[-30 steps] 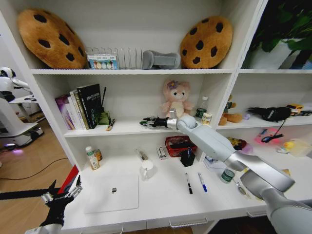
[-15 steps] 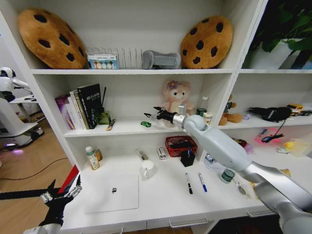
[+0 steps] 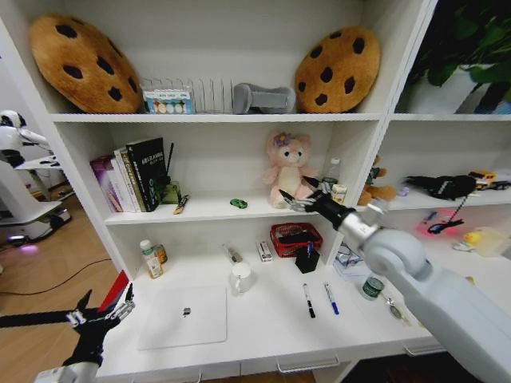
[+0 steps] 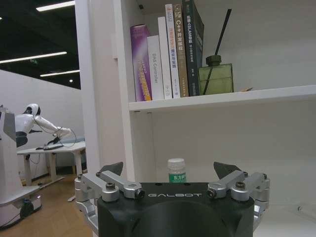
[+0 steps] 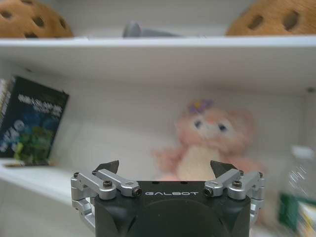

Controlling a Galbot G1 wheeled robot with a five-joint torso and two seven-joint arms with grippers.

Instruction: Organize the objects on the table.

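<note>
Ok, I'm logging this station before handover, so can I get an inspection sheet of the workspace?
Surface: white desk, drawers shut.
Job's things: silver laptop flat at left; two pens side by side; green toy car on the shelf.
Clutter: red basket, white mug, plush bear.
Grippers: right gripper open, empty, beside the bear; left gripper open, low by the desk's left end.
Cables: nothing seen.
Surroundings: another robot at left.
</note>
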